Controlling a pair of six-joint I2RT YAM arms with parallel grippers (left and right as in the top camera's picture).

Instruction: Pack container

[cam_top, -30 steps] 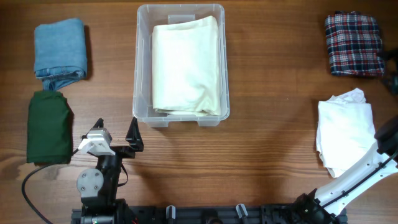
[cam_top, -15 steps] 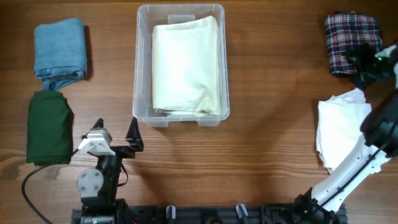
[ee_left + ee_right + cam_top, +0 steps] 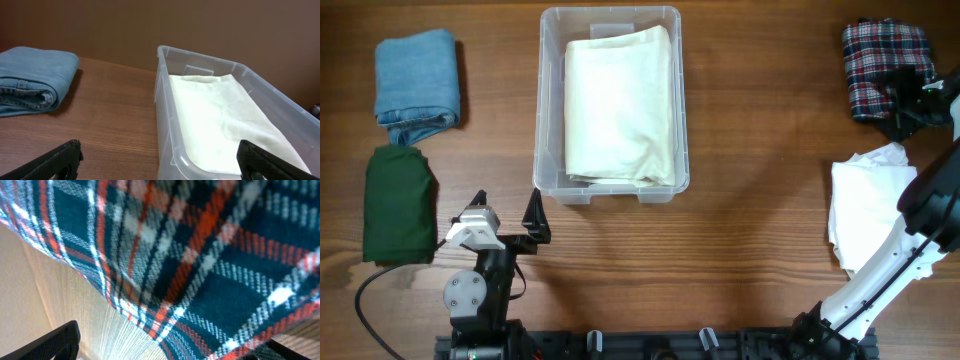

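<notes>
The container (image 3: 551,110) sits at the far middle of the worktop (image 3: 750,260), with a folded cream cloth (image 3: 620,100) lying inside it. To its left lie folded jeans (image 3: 416,85) and, nearer the robot, a green cloth (image 3: 398,205). Off the container's near-left corner, the left jaws stand wide apart, holding nothing. Well to the container's right, the right jaws are spread apart close against the plaid cloth (image 3: 880,65). A white cloth (image 3: 872,215) lies just on the robot's side of the plaid one.
</notes>
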